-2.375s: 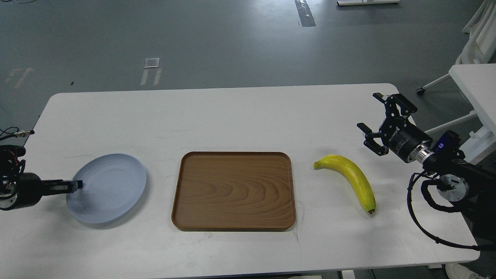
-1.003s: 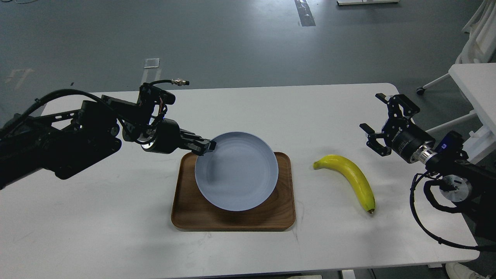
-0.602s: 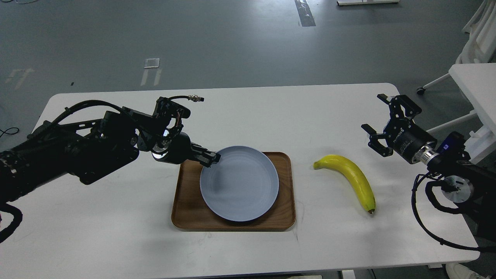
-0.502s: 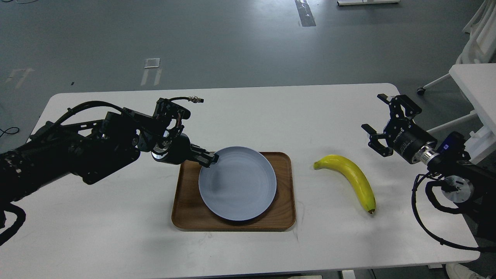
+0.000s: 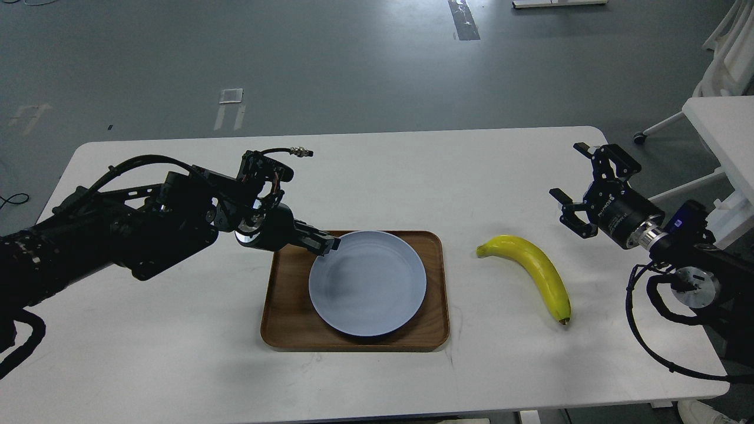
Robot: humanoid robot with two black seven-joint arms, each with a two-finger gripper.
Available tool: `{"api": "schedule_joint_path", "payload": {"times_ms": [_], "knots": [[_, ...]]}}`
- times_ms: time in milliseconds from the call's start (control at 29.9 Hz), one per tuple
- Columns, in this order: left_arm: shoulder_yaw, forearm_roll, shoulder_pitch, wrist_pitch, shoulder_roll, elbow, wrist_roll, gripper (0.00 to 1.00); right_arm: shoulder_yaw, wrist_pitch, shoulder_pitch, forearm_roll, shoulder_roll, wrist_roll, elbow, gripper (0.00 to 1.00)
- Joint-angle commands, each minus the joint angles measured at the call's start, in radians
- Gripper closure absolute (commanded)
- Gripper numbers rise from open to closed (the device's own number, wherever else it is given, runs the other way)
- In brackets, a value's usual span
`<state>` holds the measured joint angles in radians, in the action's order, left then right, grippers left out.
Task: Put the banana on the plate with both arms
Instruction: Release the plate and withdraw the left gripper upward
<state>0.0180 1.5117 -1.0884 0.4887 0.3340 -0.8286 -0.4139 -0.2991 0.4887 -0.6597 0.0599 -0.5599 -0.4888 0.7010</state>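
Note:
The pale blue-grey plate (image 5: 368, 285) lies on the brown wooden tray (image 5: 288, 318) at the table's middle. My left gripper (image 5: 327, 244) reaches in from the left and is shut on the plate's upper left rim. The yellow banana (image 5: 533, 271) lies on the white table right of the tray, stem tip toward the tray, dark end toward the front. My right gripper (image 5: 580, 188) is open and empty, held above the table to the banana's upper right, apart from it.
The white table (image 5: 377, 171) has rounded corners, with its right edge close behind my right arm. A second white table (image 5: 718, 129) and chair legs stand off to the right. Grey floor lies beyond the far edge.
My left gripper carried the plate from the table's left side onto the tray and lowered it there; in the last half second it shifted slightly right. My right gripper has barely moved. The banana has not moved.

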Motion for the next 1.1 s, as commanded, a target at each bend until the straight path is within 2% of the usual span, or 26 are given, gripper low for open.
{"api": "schedule_joint_path", "payload": {"times_ms": [0,268,401,468,569,769,936,1070], "knots": [[-0.01,-0.12,-0.005,0.0,0.013,-0.004,0.0,0.03,0.001,0.0,0.0,0.001,0.0,0.0,0.0,0.0],[-0.19,-0.831,0.012,0.0,0.128,-0.003,-0.009,0.02,0.002,0.0,-0.004,0.001,0.0,0.0,-0.001,0.0],[-0.24,-1.216,0.097,0.0,0.227,0.002,-0.011,0.02,0.003,0.0,-0.006,0.003,0.0,0.0,-0.005,0.0],[-0.26,-1.284,0.131,0.0,0.244,0.003,-0.011,0.02,0.003,0.0,-0.006,0.005,0.0,0.0,-0.003,0.0],[-0.343,-1.363,0.254,0.0,0.266,0.008,-0.011,0.02,0.006,0.0,-0.008,0.006,-0.002,0.0,-0.005,0.0],[-0.59,-1.363,0.47,0.0,0.247,0.008,0.003,0.02,0.046,0.0,-0.017,0.049,-0.034,0.0,0.021,0.0],[-0.619,-1.36,0.504,0.0,0.234,0.008,0.0,0.02,0.083,0.0,-0.099,0.231,-0.147,0.0,0.152,0.0],[-0.622,-1.357,0.499,0.0,0.227,0.006,0.001,0.02,0.219,0.0,-0.304,0.458,-0.251,0.0,0.264,0.0]]}}
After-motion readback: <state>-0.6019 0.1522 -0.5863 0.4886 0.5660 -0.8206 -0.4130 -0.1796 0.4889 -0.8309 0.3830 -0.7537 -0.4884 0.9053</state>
